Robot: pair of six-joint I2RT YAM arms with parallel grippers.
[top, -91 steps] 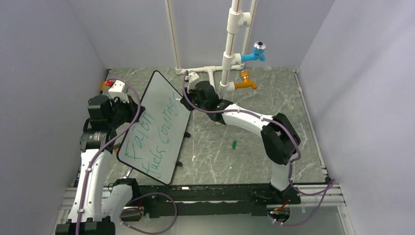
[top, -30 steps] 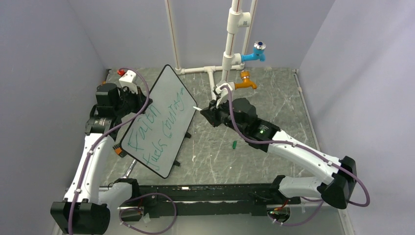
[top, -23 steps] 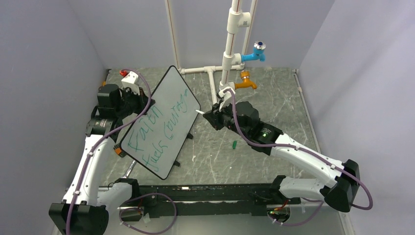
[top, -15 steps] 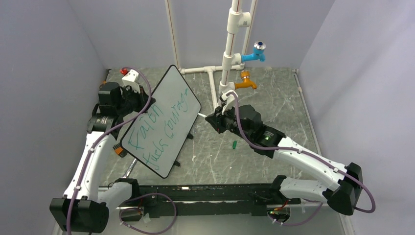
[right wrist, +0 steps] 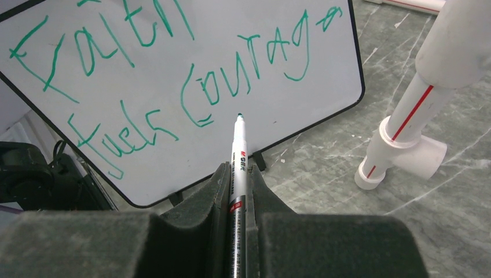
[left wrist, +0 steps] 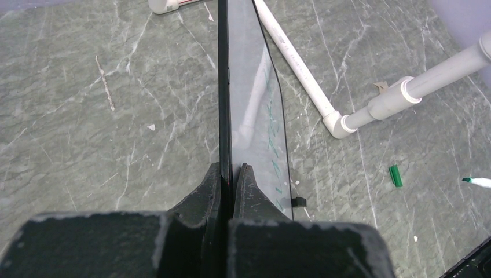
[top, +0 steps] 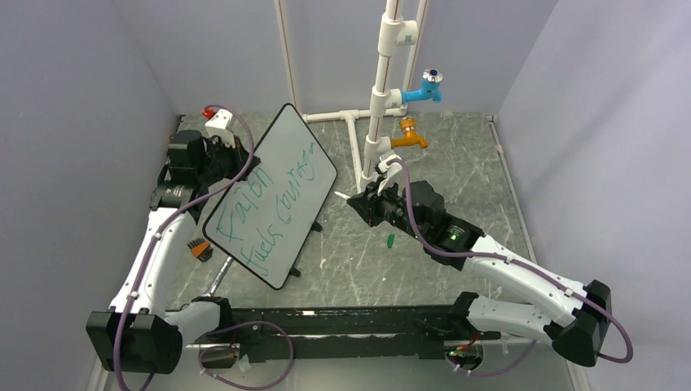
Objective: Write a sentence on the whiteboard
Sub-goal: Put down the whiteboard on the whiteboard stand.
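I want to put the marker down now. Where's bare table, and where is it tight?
Widest bare patch: far right of the table, between the orange tap and the right wall. A smaller one lies near the front edge, between the whiteboard and the right arm. Tight: around the white pipes and beside the green cap.

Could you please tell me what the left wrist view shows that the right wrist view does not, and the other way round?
Only the left wrist view: the whiteboard edge-on, its rim clamped in the shut left gripper, and a small green cap lying on the tabletop. Only the right wrist view: the board's face with the sentence in green, and the right gripper shut on the marker, tip pointing at the board but apart from it. Both: the whiteboard, white pipes, the grey stone tabletop and the marker's green tip.
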